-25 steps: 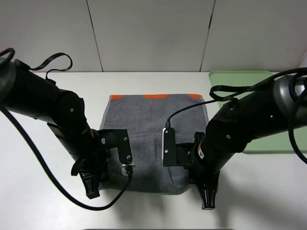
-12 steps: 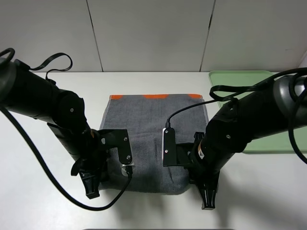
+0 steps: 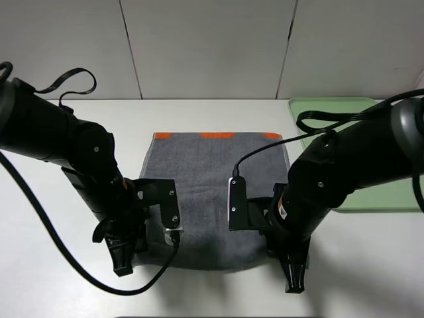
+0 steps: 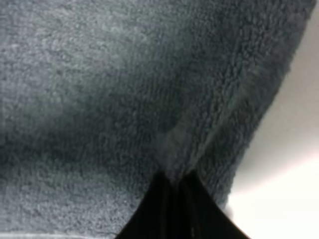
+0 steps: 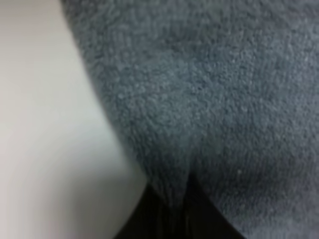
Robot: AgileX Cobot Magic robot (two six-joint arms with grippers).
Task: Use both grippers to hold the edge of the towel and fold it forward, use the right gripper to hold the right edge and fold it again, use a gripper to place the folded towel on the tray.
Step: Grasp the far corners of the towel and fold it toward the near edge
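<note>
The dark grey towel (image 3: 212,172) lies flat mid-table, its orange band (image 3: 215,134) at the far end. My left gripper (image 3: 123,264) is at the near left corner, my right gripper (image 3: 295,281) at the near right corner. In the left wrist view the left gripper (image 4: 172,204) is shut on a pinched ridge of the towel (image 4: 124,99) beside its hemmed edge (image 4: 234,119). In the right wrist view the right gripper (image 5: 174,211) is likewise shut on the towel (image 5: 224,99) close to its edge (image 5: 107,119). The light green tray (image 3: 344,109) sits at the far right.
Bare white table (image 3: 66,291) surrounds the towel on the left and front. A white panelled wall (image 3: 212,46) stands behind the table. Black cables loop off both arms, one over the tray's near side (image 3: 324,122).
Both arms have shifted slightly, and the towel's near edge has moved a little toward the front with them. The left fingers have closed the last bit.
</note>
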